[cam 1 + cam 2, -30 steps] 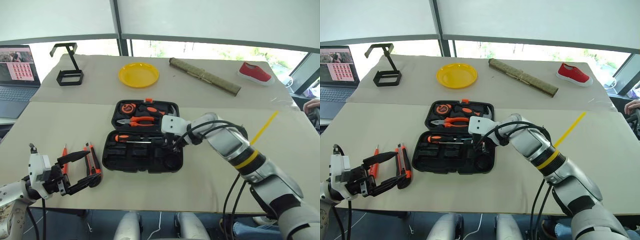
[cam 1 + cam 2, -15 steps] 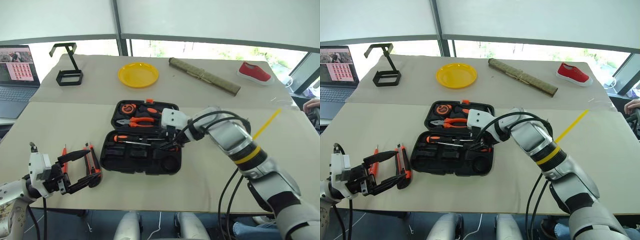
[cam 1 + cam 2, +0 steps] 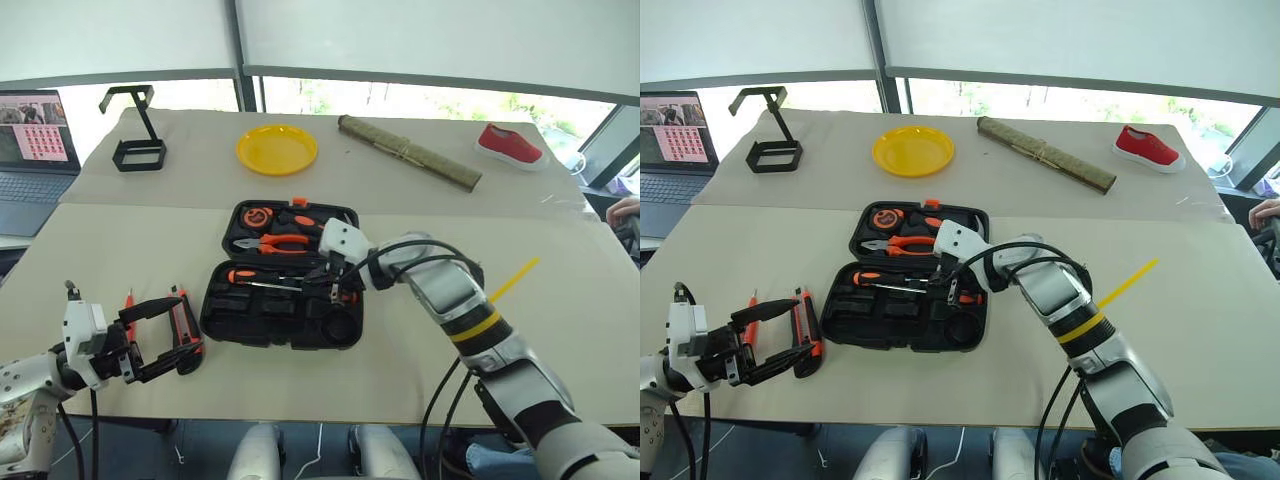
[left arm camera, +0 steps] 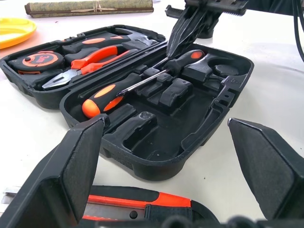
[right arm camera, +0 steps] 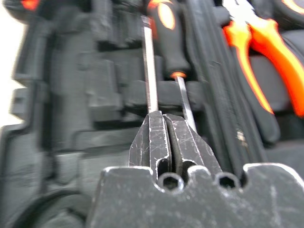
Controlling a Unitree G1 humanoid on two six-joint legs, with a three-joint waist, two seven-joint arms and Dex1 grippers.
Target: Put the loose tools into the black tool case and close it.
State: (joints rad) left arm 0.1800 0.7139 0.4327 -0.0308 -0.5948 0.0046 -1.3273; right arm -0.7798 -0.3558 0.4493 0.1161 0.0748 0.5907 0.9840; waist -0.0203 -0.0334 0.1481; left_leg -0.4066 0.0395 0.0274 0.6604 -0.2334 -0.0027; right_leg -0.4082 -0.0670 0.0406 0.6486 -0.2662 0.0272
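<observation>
At the far left a laptop (image 3: 30,160) sits beyond the table edge, with a black wire stand (image 3: 137,135) just right of it on the far table. Near the left front edge the left gripper (image 3: 160,340) hangs with its fingers spread wide and nothing between them; just beyond its fingertips lie a small orange tester screwdriver (image 3: 129,308) and an orange-black utility knife (image 3: 185,318), side by side on the table (image 3: 100,250). Right of these the black tool case (image 3: 285,275) lies open and flat, pliers (image 3: 270,242) and a tape measure (image 3: 256,216) in its far half, a black-and-orange screwdriver (image 3: 265,280) in the near half. The right gripper (image 3: 335,285) is over the near half's right part, fingers pressed together with nothing visibly clamped, their tips just at the screwdriver shafts (image 5: 151,71). Farther back are a yellow plate (image 3: 277,149), a rolled mat (image 3: 408,152) and, far right, a red shoe (image 3: 510,146)
</observation>
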